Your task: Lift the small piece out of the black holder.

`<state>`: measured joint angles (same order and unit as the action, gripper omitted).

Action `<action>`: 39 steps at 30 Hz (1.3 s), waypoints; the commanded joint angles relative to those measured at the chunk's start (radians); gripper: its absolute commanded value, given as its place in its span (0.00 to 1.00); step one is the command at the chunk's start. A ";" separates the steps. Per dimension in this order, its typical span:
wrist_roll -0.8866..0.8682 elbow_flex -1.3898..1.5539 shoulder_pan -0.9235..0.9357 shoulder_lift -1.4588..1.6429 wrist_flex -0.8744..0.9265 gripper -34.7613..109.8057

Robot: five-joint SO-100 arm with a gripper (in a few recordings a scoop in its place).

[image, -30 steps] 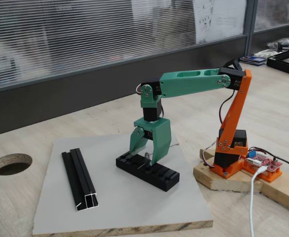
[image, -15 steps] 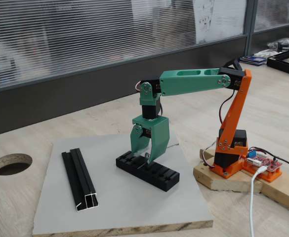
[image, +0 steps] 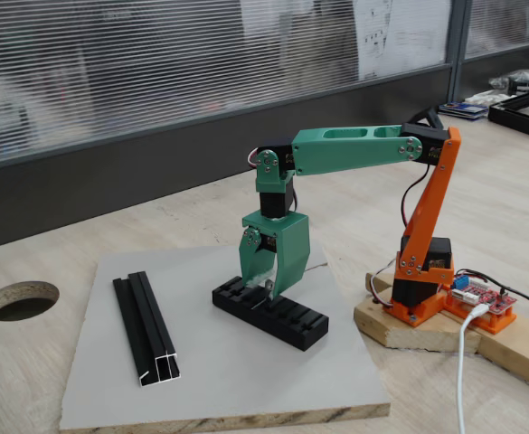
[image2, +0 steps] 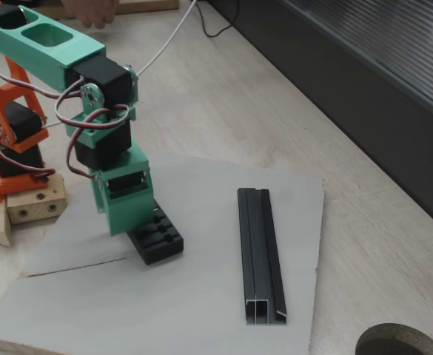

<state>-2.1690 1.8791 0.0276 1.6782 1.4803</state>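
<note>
Green gripper (image2: 129, 222) down over the black holder (image2: 157, 235) — channel rail (image2: 259, 251) apart.

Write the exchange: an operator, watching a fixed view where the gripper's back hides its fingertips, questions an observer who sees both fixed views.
Operator: Is the small piece at the fingertips?
Observer: Yes. In a fixed view the small piece shows at the tips of the gripper.
Operator: Is it clear of the black holder?
Observer: It still sits in the black holder, its top sticking up.
Operator: Where along the holder?
Observer: Nearer its left end in that view.
</note>
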 commanded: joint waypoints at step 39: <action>-0.009 0.061 0.086 0.112 0.011 0.49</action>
<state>-2.1690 1.9328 0.1135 1.7472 1.4895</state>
